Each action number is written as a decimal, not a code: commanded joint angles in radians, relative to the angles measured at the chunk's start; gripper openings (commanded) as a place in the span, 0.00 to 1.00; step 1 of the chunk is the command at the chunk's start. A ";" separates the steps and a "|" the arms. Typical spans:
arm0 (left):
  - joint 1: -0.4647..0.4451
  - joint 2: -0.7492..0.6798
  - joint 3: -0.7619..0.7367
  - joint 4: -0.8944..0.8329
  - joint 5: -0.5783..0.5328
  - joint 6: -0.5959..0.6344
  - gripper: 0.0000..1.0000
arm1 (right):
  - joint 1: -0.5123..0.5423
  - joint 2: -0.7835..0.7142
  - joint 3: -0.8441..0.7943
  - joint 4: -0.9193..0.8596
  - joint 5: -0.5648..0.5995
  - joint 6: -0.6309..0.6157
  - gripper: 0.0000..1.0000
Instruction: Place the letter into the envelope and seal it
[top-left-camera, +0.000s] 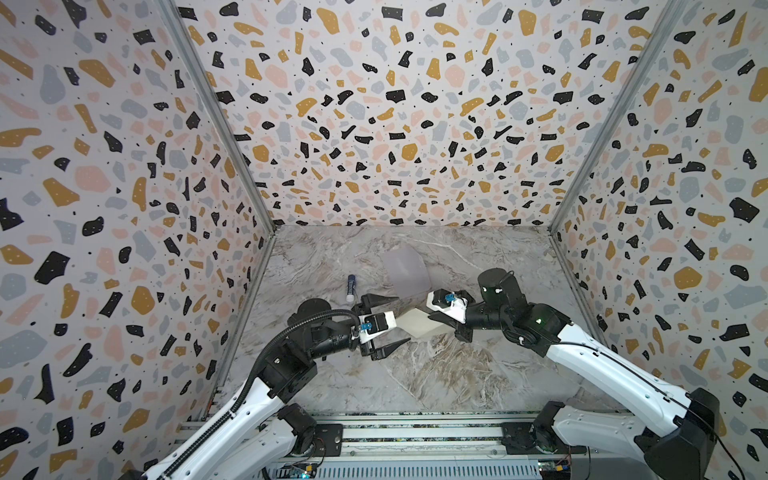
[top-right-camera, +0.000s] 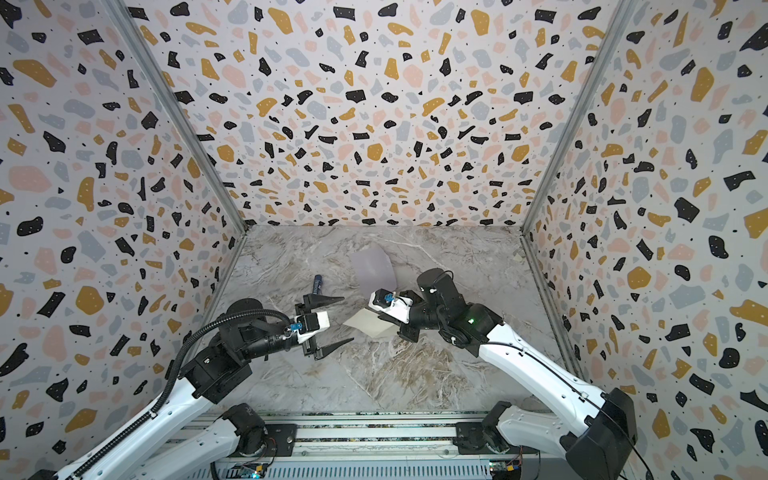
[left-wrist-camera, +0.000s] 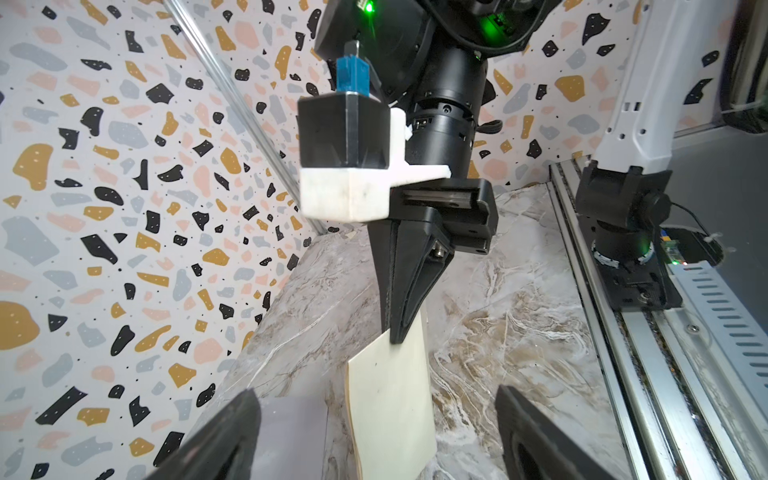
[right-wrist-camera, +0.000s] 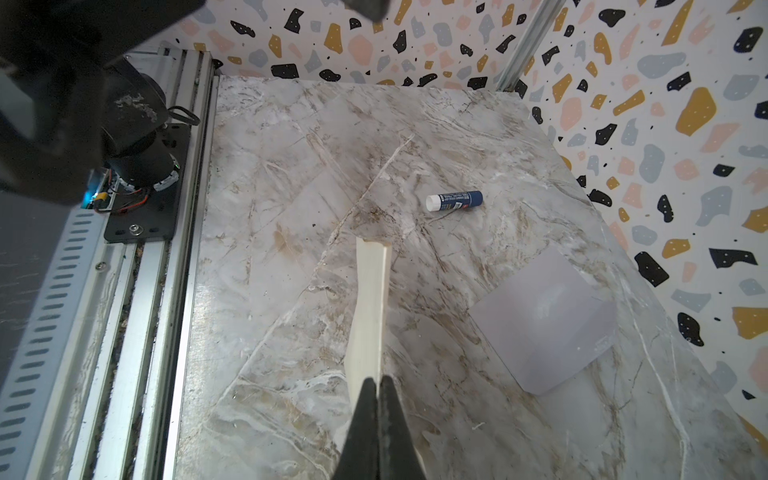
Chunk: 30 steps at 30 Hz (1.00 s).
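Letter (top-left-camera: 419, 327) clamped edge-on in right gripper (right-wrist-camera: 379, 380), well apart from envelope (top-left-camera: 405, 270). Left gripper (top-left-camera: 402, 320) spread wide, empty. Inserting, sealing both left; glue stick (top-left-camera: 351, 287) untouched.

Right gripper (left-wrist-camera: 395, 337): pinching one end of the letter (left-wrist-camera: 390, 409).
Left gripper (left-wrist-camera: 378, 401): fingers (left-wrist-camera: 243, 419) standing wide apart, flanking the letter.
Envelope (left-wrist-camera: 291, 436): lying flat on the table (left-wrist-camera: 498, 311).

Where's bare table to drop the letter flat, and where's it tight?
Widest bare table: the near strip up to the front rail. Also far right of the envelope. Tight: centre, where the open left claw faces the letter pinched in the right claw; glue stick borders the left.
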 joint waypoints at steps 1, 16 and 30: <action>-0.004 0.051 0.026 -0.032 0.058 0.037 0.86 | 0.031 -0.013 0.041 -0.047 0.086 -0.018 0.00; -0.017 0.178 0.015 0.102 0.016 -0.078 0.41 | 0.081 -0.027 0.039 -0.062 0.119 -0.017 0.00; -0.018 0.207 0.000 0.123 0.031 -0.090 0.17 | 0.085 -0.037 0.026 -0.045 0.127 -0.011 0.00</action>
